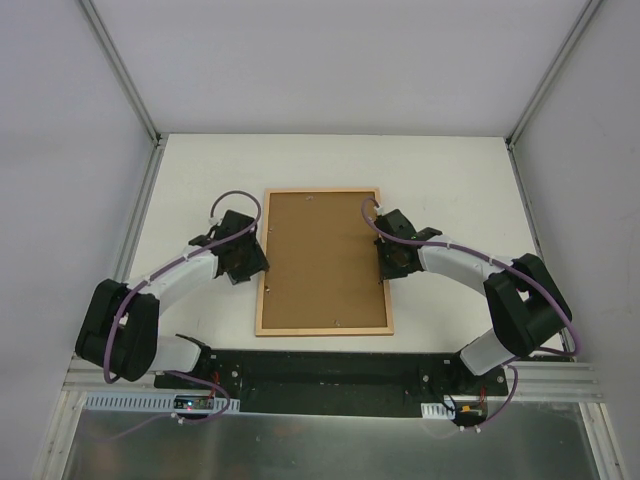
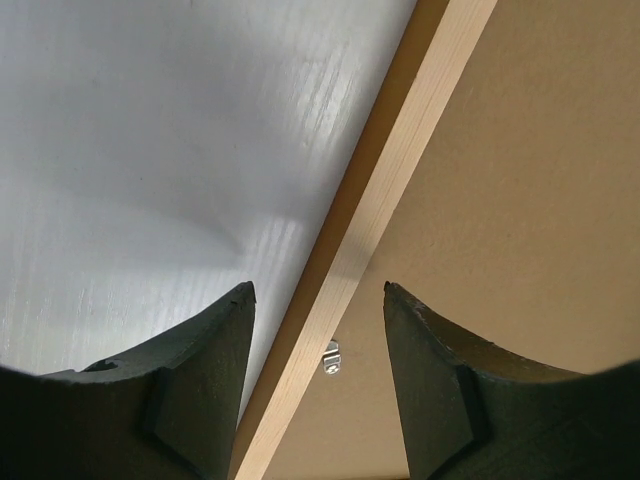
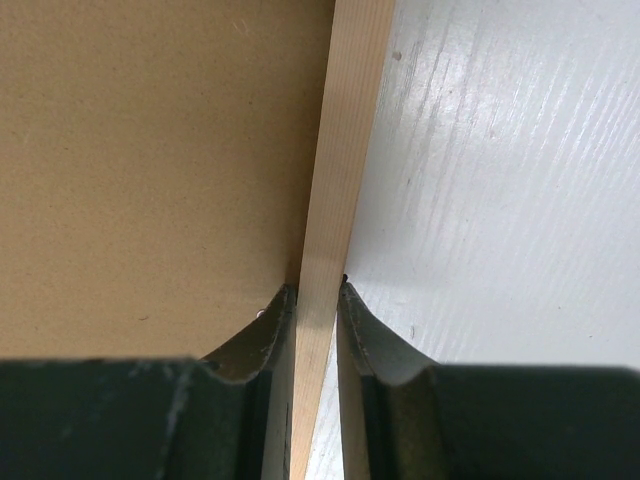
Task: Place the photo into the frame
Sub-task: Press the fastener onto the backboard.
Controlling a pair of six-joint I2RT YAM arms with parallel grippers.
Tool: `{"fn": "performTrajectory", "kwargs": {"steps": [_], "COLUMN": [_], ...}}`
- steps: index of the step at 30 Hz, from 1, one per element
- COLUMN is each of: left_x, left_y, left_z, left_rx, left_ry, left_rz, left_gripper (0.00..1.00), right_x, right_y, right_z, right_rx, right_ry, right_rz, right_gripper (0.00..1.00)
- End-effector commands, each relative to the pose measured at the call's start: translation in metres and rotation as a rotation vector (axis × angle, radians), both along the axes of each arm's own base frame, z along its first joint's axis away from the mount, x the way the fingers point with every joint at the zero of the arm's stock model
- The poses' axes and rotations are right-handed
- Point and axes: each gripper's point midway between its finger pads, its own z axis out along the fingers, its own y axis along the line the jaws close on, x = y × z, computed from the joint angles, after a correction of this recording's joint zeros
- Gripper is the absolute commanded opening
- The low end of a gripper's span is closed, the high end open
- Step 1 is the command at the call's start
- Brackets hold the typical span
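The frame [image 1: 262,270] lies flat on the white table with its pale wood side up. A brown backing board [image 1: 322,262] fills it. The photo is hidden. My left gripper [image 1: 248,262] is at the frame's left rail. In the left wrist view this gripper [image 2: 318,290] is open and straddles the pale rail [image 2: 400,170] with a gap on each side. A small metal clip [image 2: 331,357] sits on the board between the fingers. My right gripper [image 1: 385,262] is at the right rail. In the right wrist view it [image 3: 317,288] is shut on that rail [image 3: 345,130], beside the board [image 3: 150,150].
The white table [image 1: 450,180] is walled by white panels with metal posts at the back corners. The arms' black base plate [image 1: 330,370] runs along the near edge, just below the frame's bottom rail.
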Motion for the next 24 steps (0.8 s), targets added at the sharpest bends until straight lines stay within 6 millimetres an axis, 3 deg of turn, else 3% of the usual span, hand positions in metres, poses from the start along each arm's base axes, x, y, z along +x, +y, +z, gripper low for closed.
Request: {"fn": "performTrajectory", "kwargs": {"steps": [1,12,24], "left_x": [-0.019,-0.049,-0.080], "left_y": [0.012,-0.006,0.004], "left_z": [-0.013,-0.030,-0.042], "left_rx": [0.120,0.100,0.085], "left_ry": [0.041,0.110,0.150], "left_rz": [-0.026,-0.102,-0.078], "left_gripper": [0.54,0.54,0.49], "right_x": [-0.003,-0.003,-0.002], "right_y": [0.000,0.001,0.002], "right_z": [-0.009,-0.009,-0.008], "right_rx": [-0.018,-0.018,-0.014], "right_ry": [0.021,0.026,0.029], "right_rz": [0.029,0.030,0.027], "right_gripper": [0.05,0.04,0.04]}}
